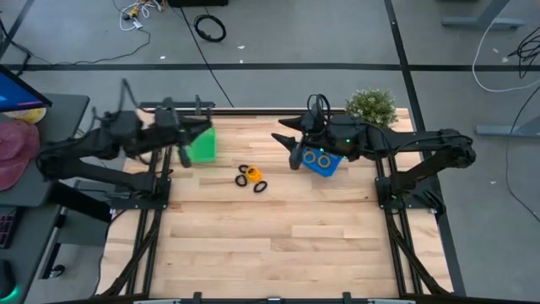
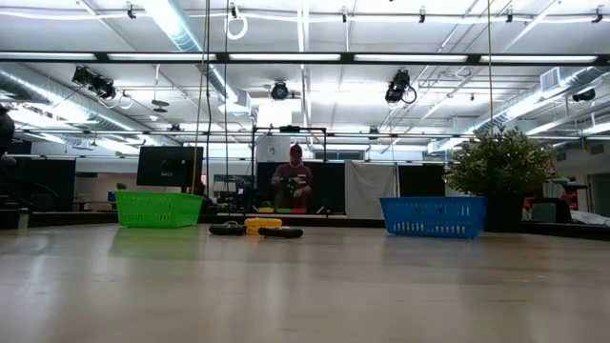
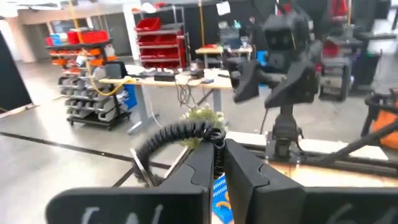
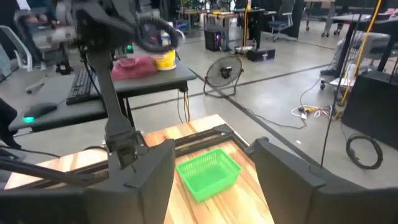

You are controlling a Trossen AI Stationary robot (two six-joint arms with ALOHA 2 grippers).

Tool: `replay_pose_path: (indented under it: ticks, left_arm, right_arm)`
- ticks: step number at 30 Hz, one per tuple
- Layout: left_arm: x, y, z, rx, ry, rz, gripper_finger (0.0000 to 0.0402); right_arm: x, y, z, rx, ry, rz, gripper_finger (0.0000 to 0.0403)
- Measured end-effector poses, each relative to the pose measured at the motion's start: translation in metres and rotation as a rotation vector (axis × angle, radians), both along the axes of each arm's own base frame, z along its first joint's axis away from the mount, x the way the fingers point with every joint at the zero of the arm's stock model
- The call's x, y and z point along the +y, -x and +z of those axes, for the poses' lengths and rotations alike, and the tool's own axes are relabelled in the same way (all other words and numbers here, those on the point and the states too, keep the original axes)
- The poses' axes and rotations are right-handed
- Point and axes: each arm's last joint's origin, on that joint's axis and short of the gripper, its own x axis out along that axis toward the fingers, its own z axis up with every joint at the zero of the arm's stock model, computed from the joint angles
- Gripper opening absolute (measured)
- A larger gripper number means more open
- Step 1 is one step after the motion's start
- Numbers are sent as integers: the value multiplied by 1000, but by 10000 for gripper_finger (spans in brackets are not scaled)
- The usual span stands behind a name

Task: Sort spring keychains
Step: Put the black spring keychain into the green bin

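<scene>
the left hand [image 1: 184, 155] grips a black keychain [image 3: 177, 134] over the green basket [image 1: 202, 144], ready to drop it, the right hand [image 1: 294, 156] released by the blue basket [image 1: 322, 162], next reaching for the keychains [image 1: 251, 177] on the desk [image 1: 278, 228].

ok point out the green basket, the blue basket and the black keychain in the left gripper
green basket [image 1: 202, 145], high view, its outer wall
blue basket [image 2: 433, 216], low view, front wall
black keychain [image 3: 177, 132], left wrist view, top of the coil
left gripper [image 3: 219, 163], left wrist view, between the fingertips

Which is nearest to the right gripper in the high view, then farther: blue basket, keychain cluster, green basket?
1. Blue plastic basket, right beside the open right gripper.
2. Cluster of orange and black spring keychains, mid-table.
3. Green plastic basket, far left, under the left arm.
</scene>
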Motion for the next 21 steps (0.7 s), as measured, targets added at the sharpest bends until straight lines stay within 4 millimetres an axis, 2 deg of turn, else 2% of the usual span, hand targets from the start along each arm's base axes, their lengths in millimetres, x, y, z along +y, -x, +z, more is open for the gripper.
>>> replay_pose_path:
  ticks: [3, 8, 16, 18, 21]
  left_arm:
    - [1, 20, 1, -11, 26, 44, 24]
    - [7, 30, 0, -24, 59, 271, 24]
    - [18, 1, -1, -51, 45, 964, 23]
    - [21, -8, -3, -25, 24, 1073, 23]
    - [29, -21, -7, -9, 13, 1146, 23]
  right_arm:
    - [0, 0, 0, 1, 0, 0, 217]
    - [-2, -2, -2, 4, 0, -6, 217]
    - [-6, -2, -1, -7, 7, -69, 217]
    - [-7, -2, -1, -9, 1, -73, 217]
    - [-7, -2, -1, -13, -7, -74, 217]
